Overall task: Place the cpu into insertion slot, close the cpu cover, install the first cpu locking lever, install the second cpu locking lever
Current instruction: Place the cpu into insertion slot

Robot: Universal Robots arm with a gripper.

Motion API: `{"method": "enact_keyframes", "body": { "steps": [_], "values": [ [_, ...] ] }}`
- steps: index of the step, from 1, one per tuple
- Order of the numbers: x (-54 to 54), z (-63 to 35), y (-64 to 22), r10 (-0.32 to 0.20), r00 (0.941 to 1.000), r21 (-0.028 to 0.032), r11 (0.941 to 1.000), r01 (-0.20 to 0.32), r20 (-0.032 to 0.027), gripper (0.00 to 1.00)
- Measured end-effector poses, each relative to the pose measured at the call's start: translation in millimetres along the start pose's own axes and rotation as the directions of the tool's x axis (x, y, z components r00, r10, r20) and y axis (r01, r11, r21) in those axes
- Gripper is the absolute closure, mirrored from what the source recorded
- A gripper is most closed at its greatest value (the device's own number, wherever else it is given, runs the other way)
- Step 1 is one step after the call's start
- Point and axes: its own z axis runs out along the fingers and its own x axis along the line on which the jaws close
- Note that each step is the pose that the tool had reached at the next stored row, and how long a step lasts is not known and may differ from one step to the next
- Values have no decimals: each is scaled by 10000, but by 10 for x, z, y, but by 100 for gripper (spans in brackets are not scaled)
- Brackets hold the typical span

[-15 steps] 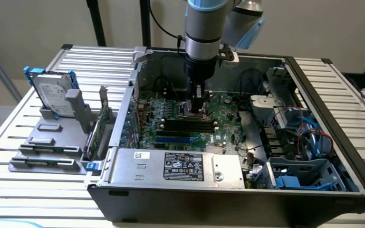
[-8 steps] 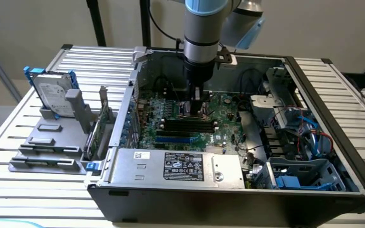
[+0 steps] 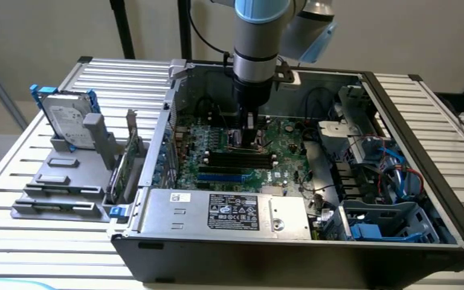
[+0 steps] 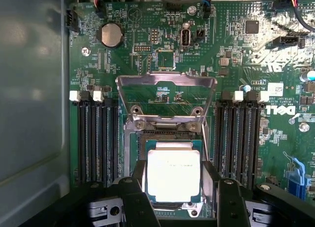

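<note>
The cpu [image 4: 173,175], a flat square chip with a pale silvery top, sits level over the insertion slot [image 4: 170,137], whose dark centre and metal rim show just beyond it. My gripper [image 4: 174,190] is shut on the cpu, one black finger [image 4: 135,200] on each side. The cpu cover [image 4: 166,80], a silvery frame with a cut-out centre, stands swung up and open behind the slot. In the exterior view my gripper [image 3: 246,136] reaches straight down onto the green board inside the open case. I cannot make out the locking levers.
Black memory slots [image 4: 96,138] run along both sides of the socket. A grey labelled power-supply box [image 3: 224,211] fills the case's near side, with cables and a blue drive bay [image 3: 381,223] on the exterior view's right. A hard drive [image 3: 67,121] stands on the slatted table outside.
</note>
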Motion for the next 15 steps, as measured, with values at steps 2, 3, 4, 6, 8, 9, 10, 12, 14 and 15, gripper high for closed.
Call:
{"method": "enact_keyframes", "body": {
  "steps": [2, 3, 4, 6, 8, 9, 10, 12, 14, 15],
  "values": [
    [2, 9, 0, 0, 10000, 0, 10000, 0, 0, 46],
    [4, 12, -1, 1, 10000, 1, 10000, -1, 1, 46],
    [7, 16, -1, 1, 10000, 1, 10000, -1, 1, 46],
    [15, 24, -1, 0, 10000, 0, 10000, 0, -1, 46],
    [27, 30, -2, 0, 10000, 0, 10000, 0, -1, 46],
    [34, 34, -2, 0, 10000, -1, 10000, 0, -2, 46],
    [41, 38, -2, 0, 10000, 0, 10000, 0, -1, 46],
    [52, 46, -2, 1, 10000, 0, 10000, -1, -1, 46],
    [57, 54, -2, 7, 10000, -1, 10000, -7, -1, 46],
    [59, 58, -2, 15, 10000, -1, 10000, -15, -1, 46]
  ]
}}
